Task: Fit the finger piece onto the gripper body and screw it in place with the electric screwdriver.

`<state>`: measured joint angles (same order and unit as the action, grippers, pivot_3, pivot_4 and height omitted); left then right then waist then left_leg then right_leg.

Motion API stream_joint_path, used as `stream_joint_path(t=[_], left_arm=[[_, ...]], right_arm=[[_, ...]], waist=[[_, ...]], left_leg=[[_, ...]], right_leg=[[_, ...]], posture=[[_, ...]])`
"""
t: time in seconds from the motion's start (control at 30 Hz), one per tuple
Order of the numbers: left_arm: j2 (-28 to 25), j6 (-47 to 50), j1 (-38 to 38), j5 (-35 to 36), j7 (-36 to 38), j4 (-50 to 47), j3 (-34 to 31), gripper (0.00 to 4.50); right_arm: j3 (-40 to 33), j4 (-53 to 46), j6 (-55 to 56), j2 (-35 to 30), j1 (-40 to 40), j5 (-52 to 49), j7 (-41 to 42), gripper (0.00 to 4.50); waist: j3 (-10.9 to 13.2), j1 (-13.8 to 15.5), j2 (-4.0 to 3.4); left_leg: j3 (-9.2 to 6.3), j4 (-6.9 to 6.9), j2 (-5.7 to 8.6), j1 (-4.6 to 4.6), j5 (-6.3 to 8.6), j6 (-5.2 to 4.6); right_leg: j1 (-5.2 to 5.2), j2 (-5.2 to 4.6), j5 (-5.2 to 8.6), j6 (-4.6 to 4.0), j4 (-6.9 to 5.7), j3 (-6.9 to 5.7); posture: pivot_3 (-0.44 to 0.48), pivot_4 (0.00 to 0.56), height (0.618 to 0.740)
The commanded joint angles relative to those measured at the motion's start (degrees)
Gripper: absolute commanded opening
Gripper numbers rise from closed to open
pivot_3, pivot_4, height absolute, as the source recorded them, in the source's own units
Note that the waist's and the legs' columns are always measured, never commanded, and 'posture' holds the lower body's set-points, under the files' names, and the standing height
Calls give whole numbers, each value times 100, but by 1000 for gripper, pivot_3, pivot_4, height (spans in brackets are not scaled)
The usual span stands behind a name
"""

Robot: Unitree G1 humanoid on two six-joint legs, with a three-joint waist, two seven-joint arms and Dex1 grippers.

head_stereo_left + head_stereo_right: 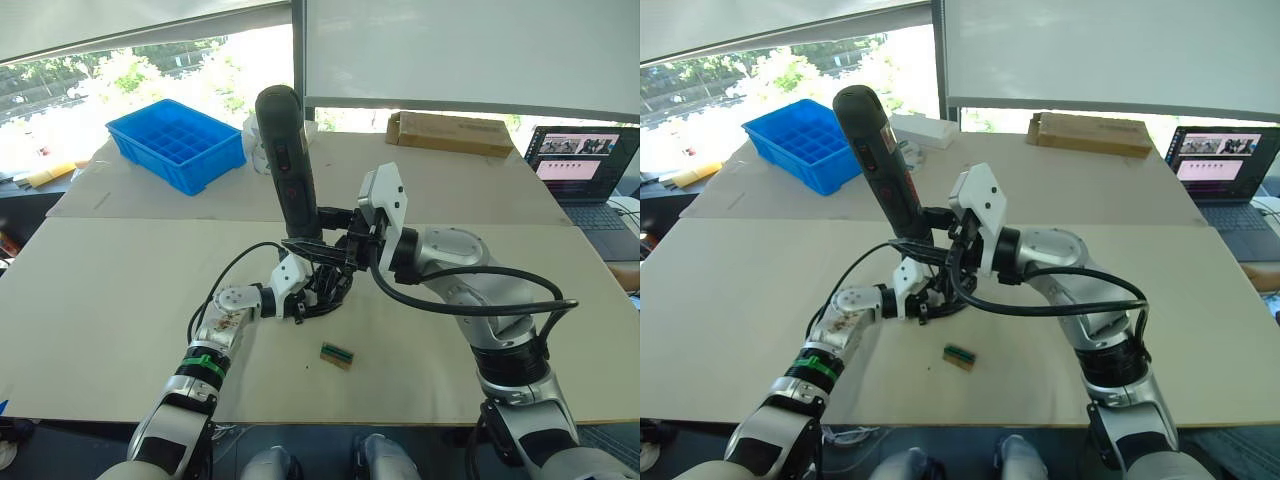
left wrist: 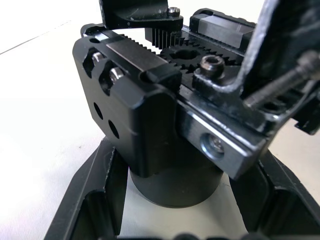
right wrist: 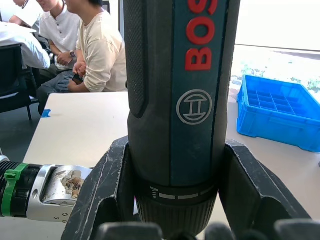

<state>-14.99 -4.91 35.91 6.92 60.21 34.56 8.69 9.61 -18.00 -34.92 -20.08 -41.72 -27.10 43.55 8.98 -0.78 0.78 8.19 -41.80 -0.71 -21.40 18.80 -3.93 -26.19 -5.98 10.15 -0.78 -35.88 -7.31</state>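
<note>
Near the centre of the left eye frame, your right gripper (image 1: 335, 240) pinches the screwdriver (image 1: 290, 165), which stands nearly upright with its butt toward the top of the frame and leans a little left. In the right wrist view its fingers (image 3: 105, 185) press both sides of the barrel (image 3: 175, 100) just above the collar (red lettering runs up the body). Just below and left of that, your left gripper (image 1: 305, 290) is closed around the body (image 1: 325, 283), which sits on the table (image 1: 100, 300). The left wrist view shows the body (image 2: 150, 120) close up, its round base between the two fingers (image 2: 95, 200), with toothed racks and a gear on top and screw heads showing. A thin metal bit (image 2: 280, 82) slants in from the right edge of that frame toward the top face. A flat black piece (image 2: 135, 12) lies across the upper edge of the frame on the racks; you can't tell for sure whether it is the finger. A small green-topped block (image 1: 336, 355) lies on the table lower in the frame, apart from both grippers. A blue bin (image 1: 178, 143) sits upper left, a cardboard box (image 1: 450, 132) upper right, and a laptop (image 1: 585, 165) at the right edge.
</note>
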Motion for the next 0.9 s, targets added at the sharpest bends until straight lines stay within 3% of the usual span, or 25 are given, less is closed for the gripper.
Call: stream_joint_path(t=[0.03, 0.9], left_arm=[[-6, -16, 137, 77, 21, -69, -66, 2312], [13, -42, 212, 75, 21, 5, -73, 2312]], right_arm=[[-150, -331, 102, 30, -102, -127, -22, 1923], [-467, -481, -441, 78, -240, -555, -506, 1923]], waist=[[0, 0, 0], [0, 3, 0]], left_leg=[[0, 0, 0, 0, 0, 0], [0, 0, 0, 0, 0, 0]], right_leg=[[0, 0, 0, 0, 0, 0], [0, -1, 0, 0, 0, 0]], posture=[[0, 150, 738], [0, 150, 738]])
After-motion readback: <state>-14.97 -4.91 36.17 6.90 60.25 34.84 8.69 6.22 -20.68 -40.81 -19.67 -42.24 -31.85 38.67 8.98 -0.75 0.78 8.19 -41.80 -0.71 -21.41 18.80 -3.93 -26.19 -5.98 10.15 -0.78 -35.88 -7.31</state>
